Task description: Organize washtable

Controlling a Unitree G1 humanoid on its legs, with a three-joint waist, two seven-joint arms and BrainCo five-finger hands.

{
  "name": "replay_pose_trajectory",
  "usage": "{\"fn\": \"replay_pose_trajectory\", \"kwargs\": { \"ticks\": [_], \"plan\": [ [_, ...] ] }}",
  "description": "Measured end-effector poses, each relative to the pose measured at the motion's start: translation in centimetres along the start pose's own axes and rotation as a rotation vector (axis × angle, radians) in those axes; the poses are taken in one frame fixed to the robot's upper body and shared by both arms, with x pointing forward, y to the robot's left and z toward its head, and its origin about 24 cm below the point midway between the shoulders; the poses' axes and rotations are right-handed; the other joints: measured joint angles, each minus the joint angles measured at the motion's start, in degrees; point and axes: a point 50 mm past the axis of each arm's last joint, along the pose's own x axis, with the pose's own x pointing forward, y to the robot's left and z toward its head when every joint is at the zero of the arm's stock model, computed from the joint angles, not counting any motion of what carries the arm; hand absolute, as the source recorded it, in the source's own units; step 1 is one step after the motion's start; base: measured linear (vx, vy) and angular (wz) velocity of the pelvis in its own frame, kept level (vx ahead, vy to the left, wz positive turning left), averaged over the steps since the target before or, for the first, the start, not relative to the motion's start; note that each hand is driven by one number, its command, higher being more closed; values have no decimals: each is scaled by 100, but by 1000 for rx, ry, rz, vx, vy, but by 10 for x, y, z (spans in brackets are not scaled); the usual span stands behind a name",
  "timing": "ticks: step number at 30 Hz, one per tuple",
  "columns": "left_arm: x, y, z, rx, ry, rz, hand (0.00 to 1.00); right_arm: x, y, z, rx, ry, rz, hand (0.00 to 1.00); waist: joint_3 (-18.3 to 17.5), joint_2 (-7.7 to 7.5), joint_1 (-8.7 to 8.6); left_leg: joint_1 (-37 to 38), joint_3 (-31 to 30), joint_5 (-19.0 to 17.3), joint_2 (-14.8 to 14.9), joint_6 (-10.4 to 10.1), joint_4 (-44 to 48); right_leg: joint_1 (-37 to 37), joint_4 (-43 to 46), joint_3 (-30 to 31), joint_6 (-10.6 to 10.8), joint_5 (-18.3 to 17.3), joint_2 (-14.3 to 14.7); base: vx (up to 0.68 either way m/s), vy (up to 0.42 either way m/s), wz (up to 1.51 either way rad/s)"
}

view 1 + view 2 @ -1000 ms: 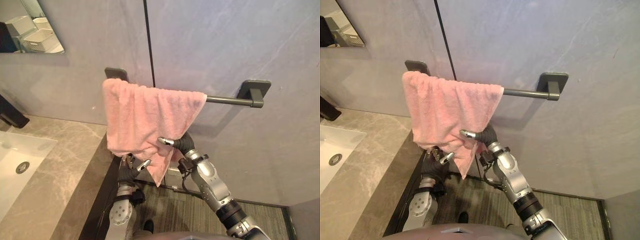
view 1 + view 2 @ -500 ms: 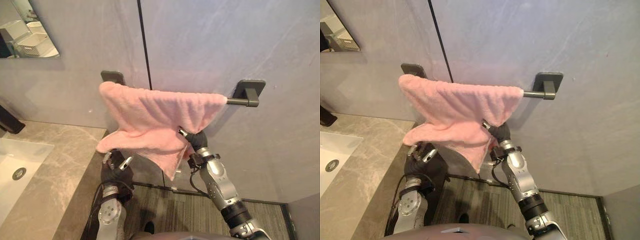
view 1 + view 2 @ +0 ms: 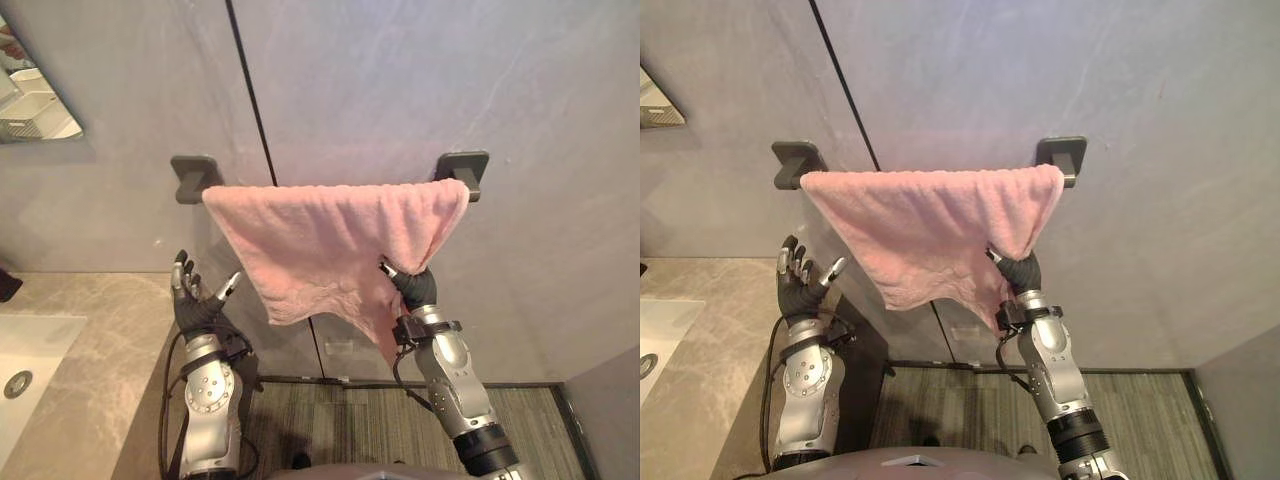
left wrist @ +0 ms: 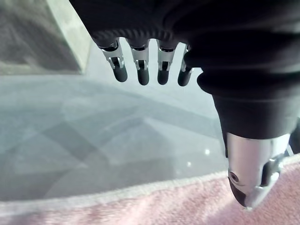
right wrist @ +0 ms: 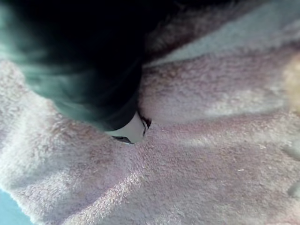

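Observation:
A pink towel [image 3: 330, 235] hangs spread along the dark wall bar, from near the left mount [image 3: 195, 178] to the right mount [image 3: 462, 168]. My right hand [image 3: 412, 288] is under the towel's right side, its thumb and fingers pinching the cloth at the lower right edge. In the right wrist view the thumb [image 5: 129, 131] presses into the towel [image 5: 211, 154]. My left hand [image 3: 195, 298] is raised to the left of the towel, apart from it, fingers [image 4: 140, 70] straight and holding nothing. The towel's lower edge [image 4: 140, 206] shows past them.
A marble counter [image 3: 70, 400] with a white sink [image 3: 15, 365] lies at the lower left. A mirror [image 3: 30, 95] hangs on the grey wall at the upper left. Striped flooring [image 3: 350, 420] lies below the bar.
The right hand has pulled the towel rightward, so it now spans the bar to the right mount. The left hand has let go of the cloth and opened. The camera has shifted right.

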Motion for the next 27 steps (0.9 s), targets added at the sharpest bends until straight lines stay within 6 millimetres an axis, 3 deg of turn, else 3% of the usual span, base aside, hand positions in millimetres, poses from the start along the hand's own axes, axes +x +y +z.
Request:
{"fn": "replay_pose_trajectory", "kwargs": {
  "ticks": [3, 10, 11, 18, 21, 23, 27],
  "plan": [
    [1, -25, 9, -51, -38, -87, 0, 0, 8, -3, 7, 12, 40, 100, -8, 12, -30, 14, 100, -23, -4, 11, 1, -3, -70, 86, 15, 55, 1, 6, 15, -15],
    [-2, -33, 11, -80, -49, -114, 0, -1, 32, -2, 35, 6, 151, 100, -9, 12, -6, 9, 220, -35, -9, -2, 1, -60, -96, 213, 29, 114, 13, -3, 7, -8],
    [-3, -33, 11, -80, -51, -117, 100, -1, 34, -3, 36, 8, 160, 100, -9, 12, -3, 9, 237, -36, -10, -3, 2, -66, -101, 230, 30, 122, 14, -24, 21, -16],
    [-8, -51, 17, -141, -72, -218, 100, -2, 42, -3, 45, 9, 191, 100, -25, 15, 5, -56, 370, -60, -20, -40, 3, -97, -303, 346, 46, 310, 6, -38, 18, -9],
    [-13, -74, 23, -165, -92, -386, 100, -2, 48, -1, 51, 0, 218, 100, -122, 8, -26, -98, 434, -55, -17, -43, -2, -98, -483, 384, 46, 426, 6, -16, 8, -14],
    [-15, -87, 25, -183, -100, -453, 100, -3, 53, -3, 56, 8, 236, 100, -199, 30, -130, -81, 470, -32, -19, -6, -7, -89, -520, 423, 63, 471, 2, 22, 3, -11],
    [-12, -91, 24, -193, -95, -443, 100, -4, 51, -3, 54, 11, 226, 100, -206, 39, -211, -52, 466, -27, -13, -3, -4, -77, -520, 429, 63, 474, 6, 23, -3, -5]
  ]
}}
